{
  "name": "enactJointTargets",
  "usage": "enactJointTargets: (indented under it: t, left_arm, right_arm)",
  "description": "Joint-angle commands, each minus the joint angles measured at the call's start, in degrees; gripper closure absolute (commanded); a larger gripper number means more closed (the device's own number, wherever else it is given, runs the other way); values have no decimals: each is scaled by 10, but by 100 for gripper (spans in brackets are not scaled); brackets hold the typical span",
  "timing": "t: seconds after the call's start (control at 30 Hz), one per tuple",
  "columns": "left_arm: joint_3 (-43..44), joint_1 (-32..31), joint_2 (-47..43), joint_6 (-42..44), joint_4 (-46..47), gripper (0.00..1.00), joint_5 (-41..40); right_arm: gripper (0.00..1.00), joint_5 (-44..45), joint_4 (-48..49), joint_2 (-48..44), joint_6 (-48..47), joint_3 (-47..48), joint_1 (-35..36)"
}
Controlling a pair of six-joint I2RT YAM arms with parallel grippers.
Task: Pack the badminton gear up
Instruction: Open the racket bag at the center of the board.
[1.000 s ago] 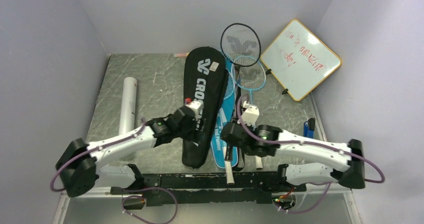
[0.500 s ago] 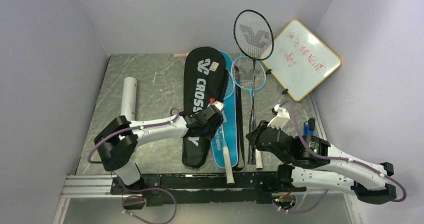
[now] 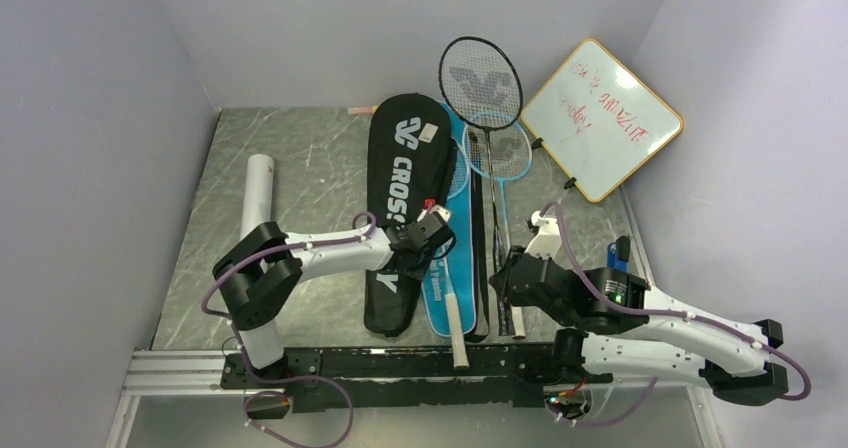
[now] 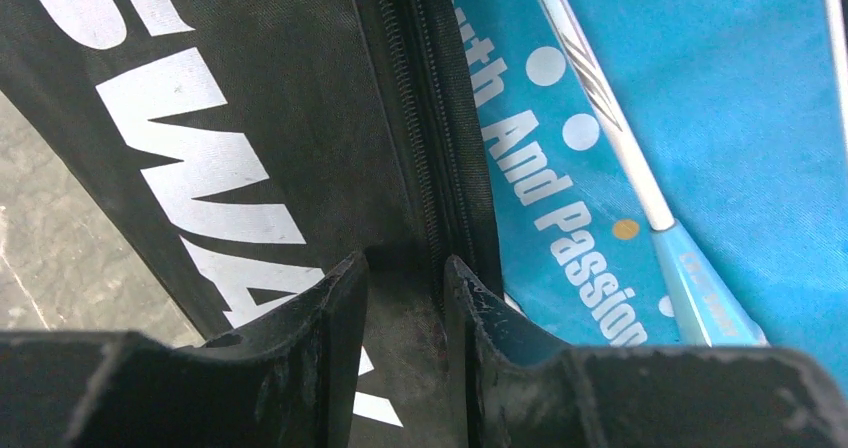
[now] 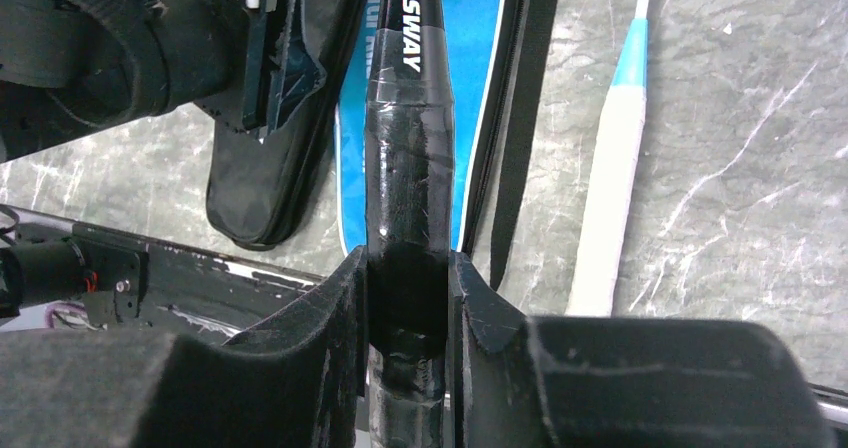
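Slanting up to the upper centre of the top view, the black racket [image 3: 481,83] has its handle pinched in the right hand [image 5: 405,288]. Left of it, the left hand [image 4: 400,278] pinches the zip edge of the black cover [image 3: 400,168], lying against the blue cover [image 3: 437,278] on the bench [image 3: 300,158].

Left arm [image 3: 320,253] extended inward, left gripper [image 4: 405,268] pinching the black cover [image 4: 250,168] at its zip edge; right arm [image 3: 660,318] folded low, right gripper [image 5: 407,268] clamped on the black racket [image 5: 407,168] handle
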Motion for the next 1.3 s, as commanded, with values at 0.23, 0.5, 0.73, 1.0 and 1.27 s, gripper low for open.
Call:
enactJointTargets:
  t: [0.23,0.5,0.73,1.0,1.27]
  left_arm:
    - [63,-3,42,-10,-50,95,-46]
    - [60,31,-23,-6,-63,95,-40]
    - [6,137,-99,18,-24,95,71]
    - [-13,219,-137,33,-6,95,152]
    - [-22,269,-187,27,-16,95,138]
  right_arm:
    - [100,16,-58,4,0,48,0]
    - [100,-41,-108,23,-20,68,0]
    - [100,-76,-168,32,-24,60,1]
    - [100,-128,-194,24,-66,69,1]
    - [100,-190,-192,34,-118,65,1]
